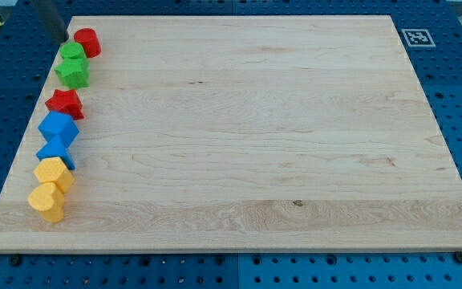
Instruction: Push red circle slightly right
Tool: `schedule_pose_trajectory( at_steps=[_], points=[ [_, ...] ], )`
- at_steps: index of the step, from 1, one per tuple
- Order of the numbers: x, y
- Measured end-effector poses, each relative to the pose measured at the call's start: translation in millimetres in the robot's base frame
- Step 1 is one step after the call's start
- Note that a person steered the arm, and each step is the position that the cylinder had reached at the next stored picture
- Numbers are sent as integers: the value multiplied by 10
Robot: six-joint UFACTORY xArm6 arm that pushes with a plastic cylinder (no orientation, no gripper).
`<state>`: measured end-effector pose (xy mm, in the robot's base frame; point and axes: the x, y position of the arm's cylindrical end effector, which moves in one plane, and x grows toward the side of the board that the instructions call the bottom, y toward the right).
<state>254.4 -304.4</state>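
The red circle (pixel 87 42) stands at the top left corner of the wooden board (pixel 247 128). My tip (pixel 61 37) is the lower end of the dark rod that comes in from the view's top left. It sits just left of the red circle, with a small gap between them. The rod's upper part runs out of the view.
A column of blocks runs down the board's left edge below the red circle: a green block (pixel 73 54), a second green block (pixel 72 73), a red star (pixel 64 103), a blue block (pixel 58 128), a blue block (pixel 55 151), a yellow block (pixel 54 173) and a yellow heart (pixel 46 201).
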Motion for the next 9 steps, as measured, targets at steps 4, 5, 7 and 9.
schedule_pose_trajectory(
  at_steps=[4,5,7,9],
  points=[
    [162,593],
    [378,900],
    [525,1492],
    [81,726]
  ],
)
